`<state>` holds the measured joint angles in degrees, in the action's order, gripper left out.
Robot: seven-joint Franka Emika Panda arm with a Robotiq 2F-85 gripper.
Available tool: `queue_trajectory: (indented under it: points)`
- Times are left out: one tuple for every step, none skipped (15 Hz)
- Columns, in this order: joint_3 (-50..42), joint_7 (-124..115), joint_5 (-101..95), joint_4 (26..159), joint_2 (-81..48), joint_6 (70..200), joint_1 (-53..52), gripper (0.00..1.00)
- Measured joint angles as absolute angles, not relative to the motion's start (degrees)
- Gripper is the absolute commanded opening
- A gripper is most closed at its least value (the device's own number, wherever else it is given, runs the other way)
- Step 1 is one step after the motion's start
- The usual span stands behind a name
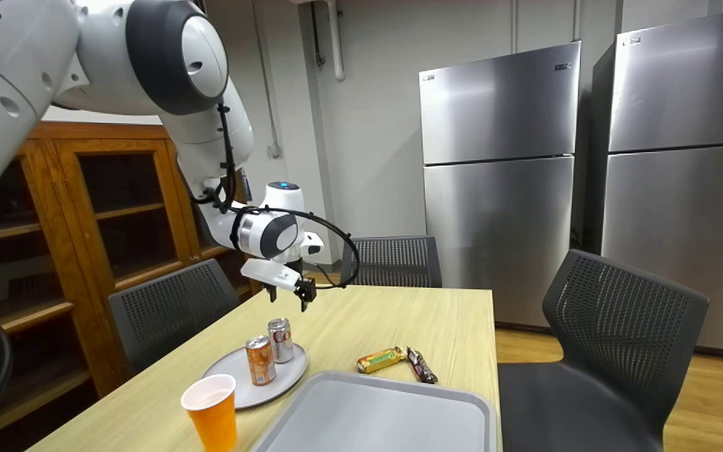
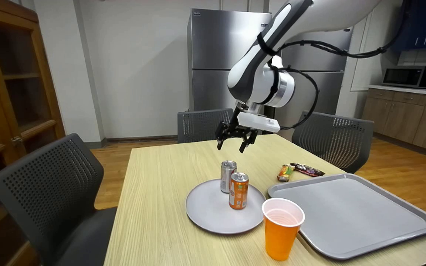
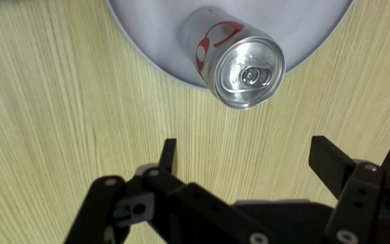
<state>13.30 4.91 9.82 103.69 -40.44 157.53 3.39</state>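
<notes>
My gripper [image 2: 230,148] hangs above the wooden table with jaws wide apart and nothing between them. In the wrist view, bare tabletop shows between its black fingers [image 3: 330,162]. The closest object is a silver can with red lettering [image 3: 245,73], standing upright on a round grey plate [image 3: 154,37]. It lies just beyond the fingertips in the wrist view, apart from them. In both exterior views an orange can [image 2: 239,192] stands upright on the same plate, beside the silver one. That orange can is out of the wrist view.
An orange cup [image 2: 281,236] stands by the plate's rim. Close by lies a large grey tray [image 1: 386,414]. Behind the tray are a gold-wrapped snack [image 1: 380,360] and a dark-wrapped one [image 1: 421,365]. Dark chairs [image 1: 173,311] surround the table; a wooden cabinet [image 1: 120,201] stands behind.
</notes>
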Motion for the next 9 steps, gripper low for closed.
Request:
queue_trajectory:
  points:
    - [13.32,5.44,9.75,103.68,-40.45,157.47,3.26,1.0]
    - [13.32,5.93,9.68,103.68,-40.49,157.35,3.11,1.0]
    - [13.32,6.35,9.63,103.68,-40.54,157.22,2.96,1.0]
    - [13.32,6.78,9.51,103.68,-40.61,157.14,2.81,1.0]
    - [13.32,7.29,9.32,103.68,-40.69,157.06,2.65,1.0]
    - [13.32,7.74,9.1,103.68,-40.77,157.0,2.46,1.0]
    - [13.29,7.97,8.78,103.68,-40.85,156.95,2.23,1.0]
    - [13.2,8.03,8.34,103.67,-40.93,156.85,1.95,1.0]
    - [12.94,8.03,7.86,103.67,-41.05,156.76,1.52,1.0]
